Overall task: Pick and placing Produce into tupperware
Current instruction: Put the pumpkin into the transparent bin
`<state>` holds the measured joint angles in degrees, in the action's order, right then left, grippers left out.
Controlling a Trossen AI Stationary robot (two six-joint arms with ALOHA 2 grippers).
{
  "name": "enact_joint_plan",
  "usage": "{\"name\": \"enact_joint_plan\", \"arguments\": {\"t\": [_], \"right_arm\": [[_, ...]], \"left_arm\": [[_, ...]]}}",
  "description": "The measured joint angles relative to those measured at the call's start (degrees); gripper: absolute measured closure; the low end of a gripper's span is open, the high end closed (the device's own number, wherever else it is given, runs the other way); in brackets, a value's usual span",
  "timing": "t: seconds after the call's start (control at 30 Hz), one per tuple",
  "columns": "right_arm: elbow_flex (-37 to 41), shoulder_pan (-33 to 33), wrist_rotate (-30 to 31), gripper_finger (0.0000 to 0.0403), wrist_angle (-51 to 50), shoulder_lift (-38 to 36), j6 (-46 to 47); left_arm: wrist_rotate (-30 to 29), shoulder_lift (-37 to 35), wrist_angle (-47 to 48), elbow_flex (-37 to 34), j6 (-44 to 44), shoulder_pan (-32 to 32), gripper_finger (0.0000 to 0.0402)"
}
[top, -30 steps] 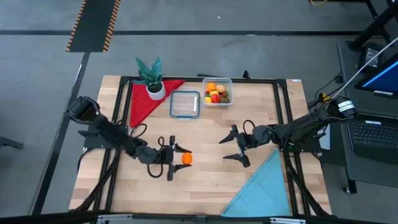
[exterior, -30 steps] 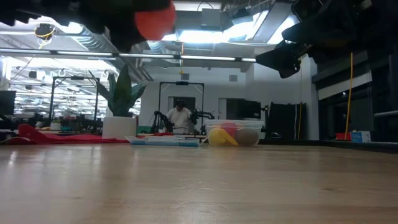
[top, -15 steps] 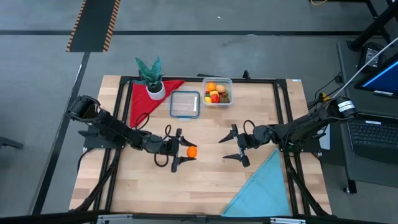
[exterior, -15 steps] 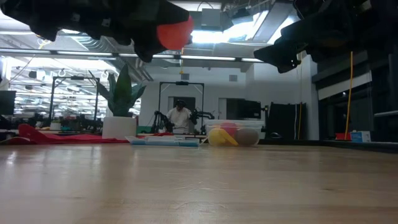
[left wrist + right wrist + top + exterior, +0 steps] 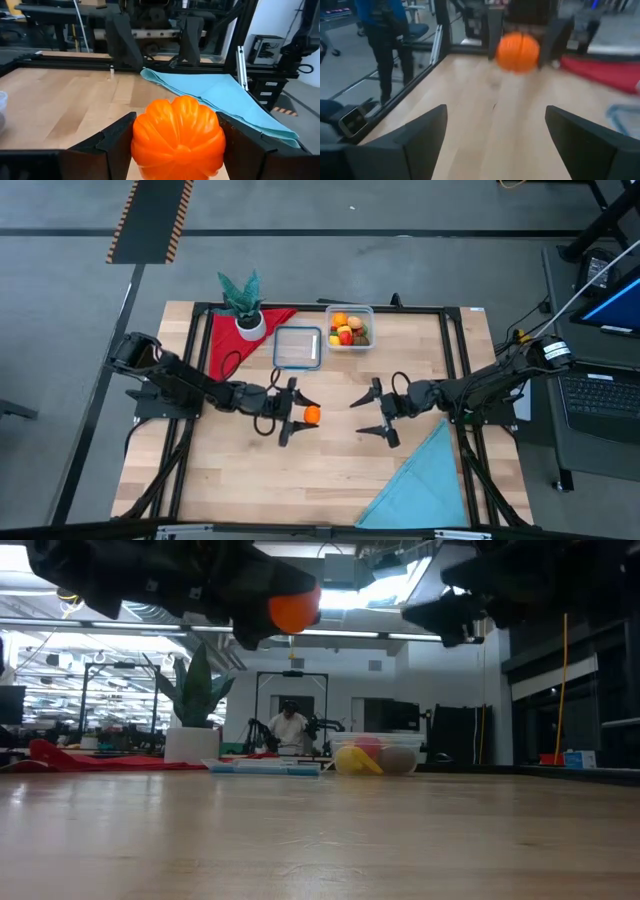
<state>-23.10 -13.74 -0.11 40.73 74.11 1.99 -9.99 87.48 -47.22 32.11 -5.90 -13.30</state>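
While the left gripper (image 5: 299, 414) hangs over the middle of the table (image 5: 330, 480), it's got a ribbed orange pumpkin-looking piece of produce (image 5: 312, 415) pinched between its two dark fingers (image 5: 117, 137), clamped snug on both sides. From the low camera that orange piece (image 5: 294, 611) is clearly up in the air, well above the wood, with the dark arm wrapped around it.

Over on the other side, the right gripper (image 5: 374, 414) sits near the table's middle too, pointing toward the left one, and its jaws are spread wide with nothing between them. Its own camera looks straight down the tabletop at the orange piece (image 5: 518, 51), which sits between the spread fingers (image 5: 415, 140) only in the line of sight, not touching them.

The tupperware (image 5: 348, 327) sits at the far edge of the table, well apart from both grippers, and already has a bunch of produce inside: orange, yellow, red, green-ish bits. In the low view it shows up as a clear tub (image 5: 375, 754) with a yellow and a pinkish piece visible through the wall.

Just beside the tub lies a flat clear lid (image 5: 297, 347) with a blue rim. Next to that is a red cloth (image 5: 235, 342) with a potted plant (image 5: 243, 302) on its corner. A light blue cloth (image 5: 420, 480) lies at the near right corner. A person (image 5: 385, 30) in dark clothes stands off beyond the table edge.
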Motion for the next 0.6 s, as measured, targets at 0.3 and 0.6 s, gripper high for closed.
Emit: {"name": "enact_joint_plan", "arguments": {"t": [0.3,0.6], "right_arm": [[-9.8,-2.0,7.7,0.0066,-8.5,3.6,-19.1],[-25.5,-2.2,12.9,0.0066,-23.6,14.5,-30.4]], "left_arm": [[11.2,0.0,0.0,0.0,-5.0,5.8,0.0165],[17.6,0.1,2.5,0.0,-8.9,8.8,0.0165]]}}
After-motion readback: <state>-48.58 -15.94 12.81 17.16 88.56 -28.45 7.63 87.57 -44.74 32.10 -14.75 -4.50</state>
